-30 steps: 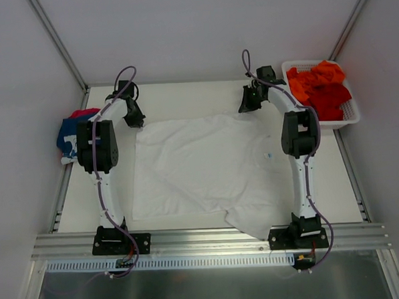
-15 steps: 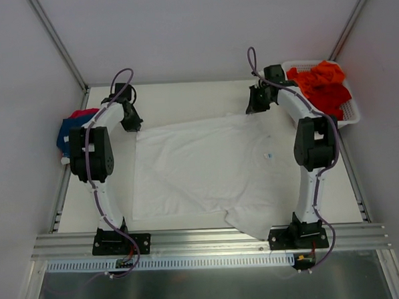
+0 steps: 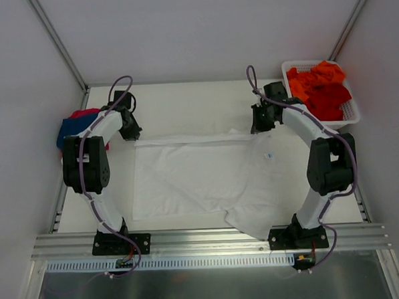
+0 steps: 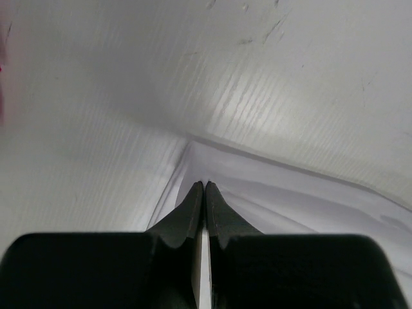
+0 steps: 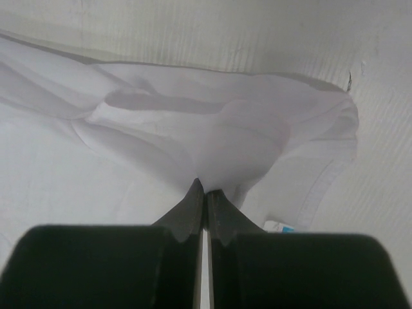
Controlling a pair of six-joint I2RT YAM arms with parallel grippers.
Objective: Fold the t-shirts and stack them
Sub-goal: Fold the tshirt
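A plain white t-shirt (image 3: pixel 201 179) lies spread on the table between the arms. Its far edge is lifted and drawn toward the near side. My left gripper (image 3: pixel 133 134) is shut on the shirt's far left corner; in the left wrist view the closed tips (image 4: pixel 205 184) pinch white cloth (image 4: pixel 290 199). My right gripper (image 3: pixel 257 128) is shut on the far right part of the shirt; in the right wrist view the tips (image 5: pixel 206 190) pinch a bunched fold (image 5: pixel 219 141). A small blue label (image 5: pixel 280 226) shows beside the right fingers.
A white lattice basket (image 3: pixel 350 119) at the far right holds orange and red tees (image 3: pixel 320 88). A navy and pink-red pile (image 3: pixel 74 126) lies at the left table edge. A shirt flap hangs over the near edge (image 3: pixel 253 224) by the right arm's base.
Both grippers have moved from the far edge toward the near side and higher, pulling the shirt's far edge with them. The shirt now looks shorter front to back.
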